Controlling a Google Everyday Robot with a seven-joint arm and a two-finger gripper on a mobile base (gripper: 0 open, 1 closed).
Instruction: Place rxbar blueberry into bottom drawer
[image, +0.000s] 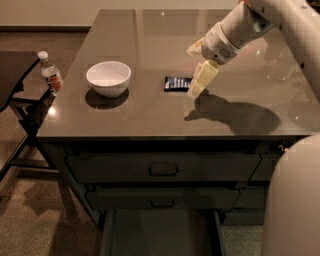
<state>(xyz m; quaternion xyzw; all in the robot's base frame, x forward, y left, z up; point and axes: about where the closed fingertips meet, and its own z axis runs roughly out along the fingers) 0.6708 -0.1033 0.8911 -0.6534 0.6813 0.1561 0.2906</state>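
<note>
The rxbar blueberry (177, 83), a small dark navy bar, lies flat on the grey countertop (150, 115) near its middle. My gripper (192, 71) hangs just right of the bar and slightly above it, open and empty, with one pale finger (202, 79) reaching down almost to the bar's right end. The bottom drawer (160, 235) is pulled open below the counter's front, and its flat floor shows nothing inside. The two drawers above it are shut.
A white bowl (108, 77) stands on the counter left of the bar. A small water bottle (51, 75) stands on a dark side stand at the far left. My arm (260, 20) reaches in from the upper right, and my pale body (295, 200) fills the lower right.
</note>
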